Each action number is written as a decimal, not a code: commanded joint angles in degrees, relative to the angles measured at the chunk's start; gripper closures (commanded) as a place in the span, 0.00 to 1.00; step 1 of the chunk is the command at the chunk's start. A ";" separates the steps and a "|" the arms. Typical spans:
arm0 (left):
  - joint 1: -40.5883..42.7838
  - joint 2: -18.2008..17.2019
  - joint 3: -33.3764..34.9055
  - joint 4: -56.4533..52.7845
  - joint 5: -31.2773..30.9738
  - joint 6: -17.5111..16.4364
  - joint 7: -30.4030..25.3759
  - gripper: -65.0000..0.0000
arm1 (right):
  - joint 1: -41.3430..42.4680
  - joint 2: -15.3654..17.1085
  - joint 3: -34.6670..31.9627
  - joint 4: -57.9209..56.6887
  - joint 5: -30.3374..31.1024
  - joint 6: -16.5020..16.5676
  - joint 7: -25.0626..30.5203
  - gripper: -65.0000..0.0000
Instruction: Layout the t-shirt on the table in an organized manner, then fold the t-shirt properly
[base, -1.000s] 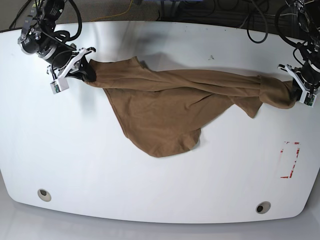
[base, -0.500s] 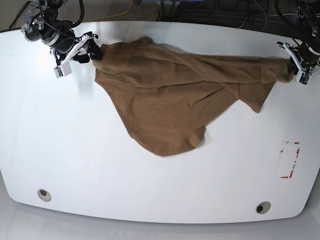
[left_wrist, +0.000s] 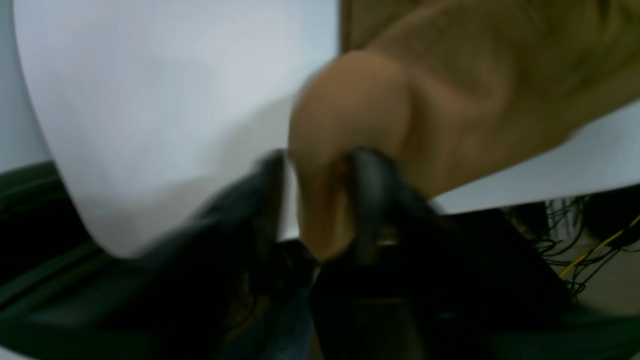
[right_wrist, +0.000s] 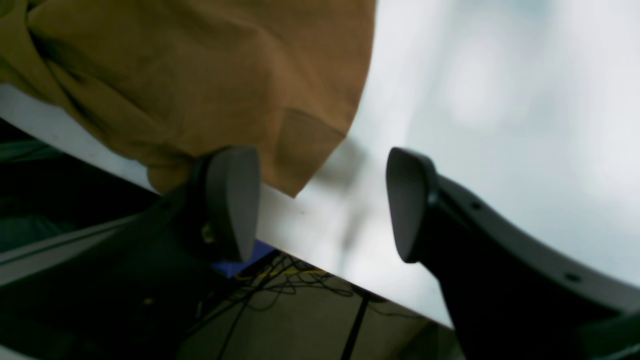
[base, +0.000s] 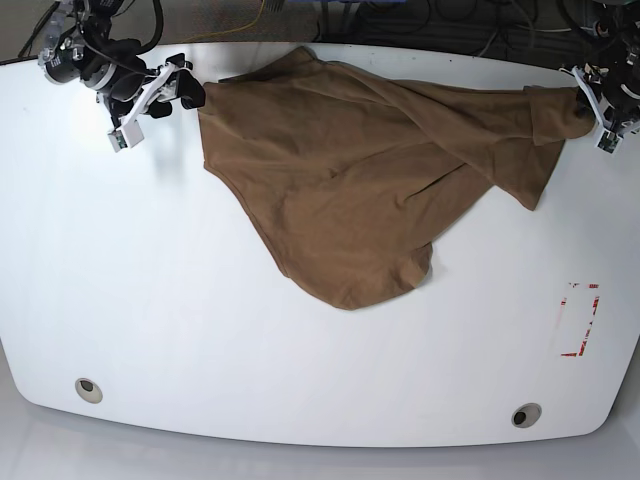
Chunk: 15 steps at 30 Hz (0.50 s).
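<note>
The tan-brown t-shirt (base: 350, 180) lies wrinkled across the far half of the white table (base: 200, 330), its upper edge near the far rim and a rounded lobe pointing toward the front. At the far left, my right gripper (base: 178, 92) stands wide open (right_wrist: 322, 205); the t-shirt (right_wrist: 200, 75) lies beside its left finger (right_wrist: 235, 200), with nothing between the pads. My left gripper (base: 600, 118) is at the far right corner. Its view is blurred. There its jaws (left_wrist: 317, 200) are parted, with a bunch of the t-shirt (left_wrist: 450, 100) loose between them.
Two round grey holes (base: 88, 389) (base: 526, 414) sit near the table's front edge. A red dashed rectangle (base: 580, 320) marks the right side. Cables (base: 400, 20) run behind the far rim, and both grippers are close to that rim.
Both arms have moved toward the far edge, drawing the t-shirt's upper edge back and spreading it wider. Both grippers have opened from their grip on the cloth.
</note>
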 joint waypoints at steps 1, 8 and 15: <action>-0.06 -0.95 -0.63 0.97 -0.18 0.32 0.64 0.40 | 0.98 1.83 0.42 0.93 1.04 -1.64 0.95 0.40; -0.32 -0.95 -0.55 0.88 1.49 0.32 1.43 0.37 | 3.97 2.10 0.42 0.84 0.95 -2.95 0.95 0.40; -2.96 -0.86 -0.72 0.88 4.83 0.32 0.99 0.37 | 8.28 2.10 0.42 0.67 0.86 -2.95 0.95 0.40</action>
